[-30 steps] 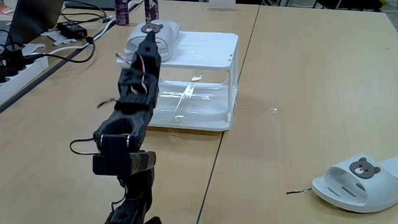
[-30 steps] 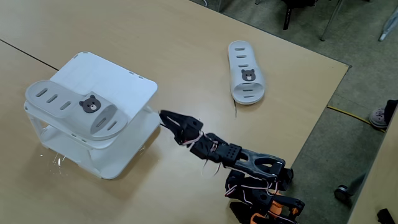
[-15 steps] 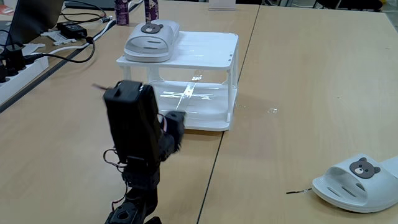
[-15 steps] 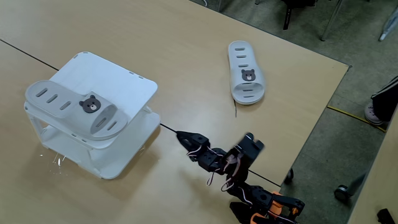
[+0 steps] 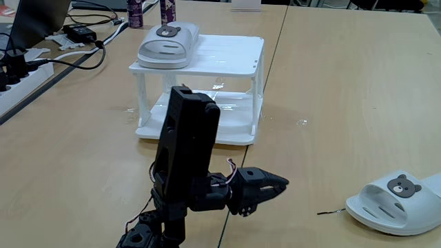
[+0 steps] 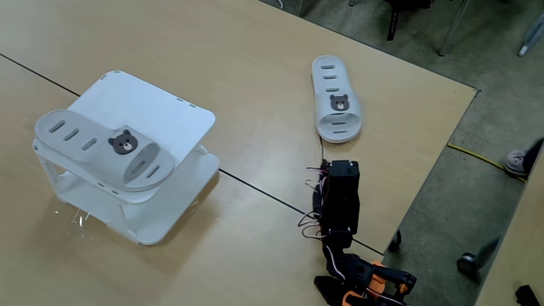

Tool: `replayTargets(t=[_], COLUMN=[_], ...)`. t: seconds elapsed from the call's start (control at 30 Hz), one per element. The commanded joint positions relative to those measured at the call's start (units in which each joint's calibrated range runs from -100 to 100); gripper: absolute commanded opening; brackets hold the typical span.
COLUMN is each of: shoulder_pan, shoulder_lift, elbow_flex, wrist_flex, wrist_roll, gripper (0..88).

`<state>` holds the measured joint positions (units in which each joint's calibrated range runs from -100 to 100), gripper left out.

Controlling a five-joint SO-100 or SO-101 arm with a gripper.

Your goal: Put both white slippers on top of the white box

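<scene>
**Second slipper: reach and pick**

One slipper (image 5: 167, 43) already up on the box (image 5: 227, 54), lying along one edge of the top panel, bear badge showing. The other slipper (image 6: 337, 109) flat on the desk (image 5: 344, 89), near the far-right corner in the high view, sole down, well apart from the box. Arm folded low near the front edge of the desk, gripper (image 5: 270, 186) pointed roughly toward that slipper and carrying nothing. Jaws close together at the tip in the low side view; no gap to make out, so they are closed.

Judged as the reach for the second slipper. Best done by opening wide before arriving, coming down over the strap rather than the flat sole, and closing across the strap's width just beside the badge. Worth lifting high enough to pass the box's corner posts, then setting down on the bare half of the top panel, parallel to the first slipper and not touching it, so nothing gets nudged off.

Low side view: gripper tip and cables in profile, the box's two tiers, clutter at the far-left corner of the desk, the loose slipper (image 5: 397, 202) cut by the frame edge. High view: that slipper whole, with its long axis and its spot straight beyond the arm (image 6: 338, 204), plus the free area on the box (image 6: 149, 110).
</scene>
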<state>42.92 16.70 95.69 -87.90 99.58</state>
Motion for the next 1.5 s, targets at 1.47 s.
replayTargets(t=[1.47], shoulder_pan=[7.1], shoulder_lift=[22.4], elbow_flex=[-73.5], wrist_flex=[29.4], wrist_roll=[0.4], gripper=[28.4])
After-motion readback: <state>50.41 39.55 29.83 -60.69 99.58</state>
